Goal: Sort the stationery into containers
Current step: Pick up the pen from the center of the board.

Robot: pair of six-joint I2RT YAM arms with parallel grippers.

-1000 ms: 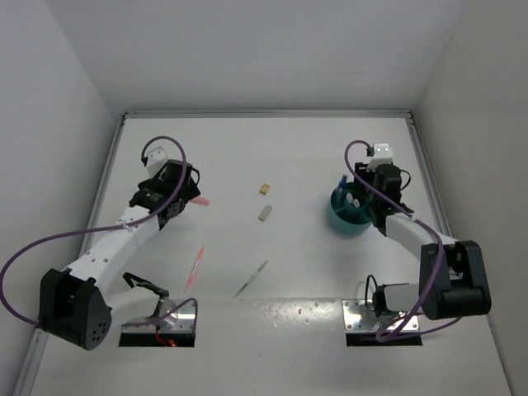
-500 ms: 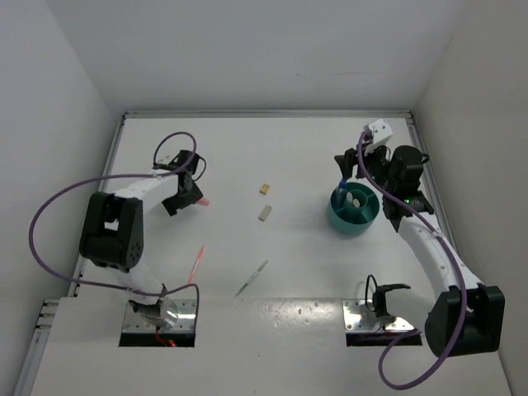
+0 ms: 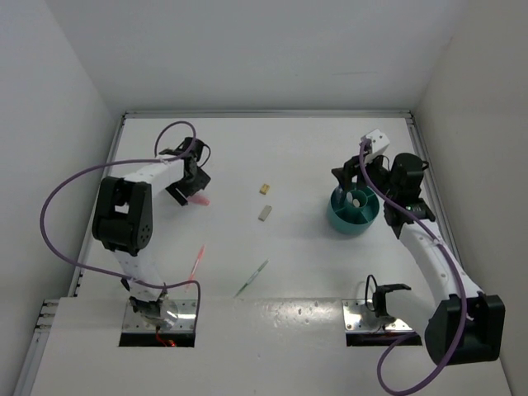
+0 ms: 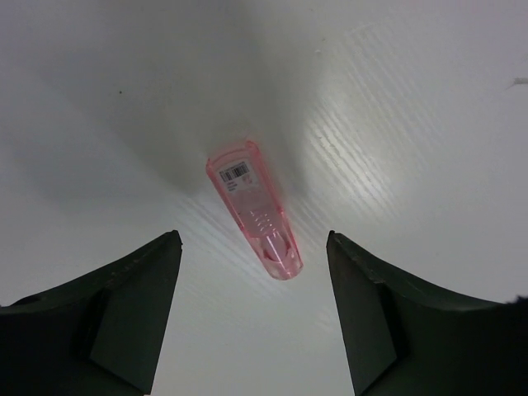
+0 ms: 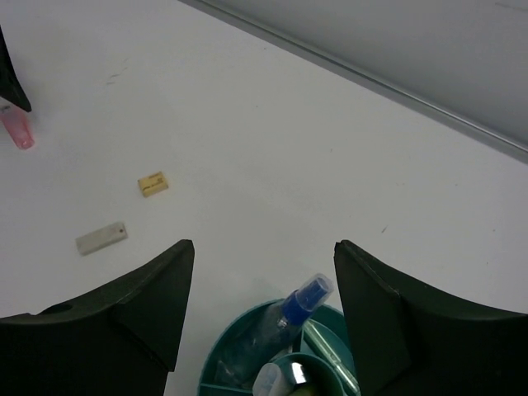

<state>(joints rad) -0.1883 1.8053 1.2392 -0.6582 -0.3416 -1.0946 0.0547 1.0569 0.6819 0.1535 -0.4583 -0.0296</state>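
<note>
A stubby pink marker [image 3: 199, 200] lies on the white table at the left. My left gripper [image 3: 189, 185] hovers over it, open and empty. In the left wrist view the marker [image 4: 250, 205] points between the two fingers, near end about level with my left gripper [image 4: 250, 241]. The round teal cup [image 3: 350, 228] stands at the right. My right gripper [image 3: 351, 183] is open and empty above its far rim. The right wrist view shows the cup [image 5: 216, 371] holding a blue-clear pen [image 5: 290, 318] and a green marker [image 5: 328, 353], below my right gripper [image 5: 264, 247].
A yellow eraser [image 3: 265, 189] and a grey eraser [image 3: 264, 213] lie mid-table; both show in the right wrist view, yellow [image 5: 153, 183] and grey [image 5: 101, 238]. A thin pink pen [image 3: 195, 264] and a thin green pen [image 3: 252, 279] lie nearer the front. White walls enclose the table.
Both arms have changed posture. My left gripper has shifted slightly right over the pink marker. My right gripper has risen off the cup, with the blue-clear pen left inside.
</note>
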